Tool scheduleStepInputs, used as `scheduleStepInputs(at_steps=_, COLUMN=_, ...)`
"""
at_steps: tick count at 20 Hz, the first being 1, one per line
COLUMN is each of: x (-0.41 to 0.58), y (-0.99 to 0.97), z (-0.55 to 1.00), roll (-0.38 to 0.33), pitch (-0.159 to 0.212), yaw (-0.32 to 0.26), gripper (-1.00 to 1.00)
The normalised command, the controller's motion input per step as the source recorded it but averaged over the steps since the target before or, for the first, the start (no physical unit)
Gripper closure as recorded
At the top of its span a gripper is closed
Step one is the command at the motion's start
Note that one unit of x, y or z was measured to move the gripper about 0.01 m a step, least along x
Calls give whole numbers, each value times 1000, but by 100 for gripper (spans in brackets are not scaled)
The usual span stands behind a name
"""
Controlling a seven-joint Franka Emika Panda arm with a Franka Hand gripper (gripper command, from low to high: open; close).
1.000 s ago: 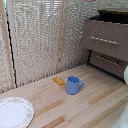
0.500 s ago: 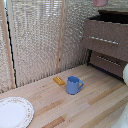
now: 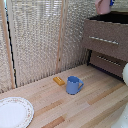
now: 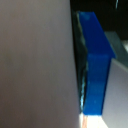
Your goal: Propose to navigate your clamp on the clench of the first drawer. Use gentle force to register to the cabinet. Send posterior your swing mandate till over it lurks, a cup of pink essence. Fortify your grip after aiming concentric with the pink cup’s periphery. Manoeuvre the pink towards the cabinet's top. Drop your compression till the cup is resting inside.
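Pink cup (image 3: 103,6) clamped in the gripper (image 3: 107,4), at the exterior view's top edge, above the open drawer (image 3: 108,30) of the cabinet (image 3: 110,57). Cup cropped; handle direction, axis unreadable. Wrist view: blurred blue finger (image 4: 95,65) against pink.

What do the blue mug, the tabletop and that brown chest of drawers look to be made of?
The blue mug looks like glazed ceramic or plastic: an even, smooth blue with a moulded side handle. The picture cannot settle which. The tabletop seems to be pale wooden planks, with visible seams and grain. The chest of drawers looks like dark brown wood or veneer, matte, with silvery metal-looking bar handles.
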Motion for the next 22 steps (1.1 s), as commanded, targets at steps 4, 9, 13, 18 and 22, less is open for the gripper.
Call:
scheduleStepInputs(at_steps=4, x=0, y=-479, z=-305, roll=-22, pitch=70, yaw=36, gripper=100)
scheduleStepInputs(at_steps=9, x=-128, y=-319, z=-175, roll=-29, pitch=52, yaw=7, gripper=100)
scheduleStepInputs(at_steps=13, x=-102, y=-225, z=185, roll=-23, pitch=58, yaw=-46, gripper=-100)
scheduleStepInputs(at_steps=18, x=3, y=-154, z=738, roll=-21, pitch=87, yaw=-136, gripper=-100)
scheduleStepInputs(at_steps=22, x=-7, y=-125, z=981, roll=0, pitch=83, yaw=-14, gripper=-100)
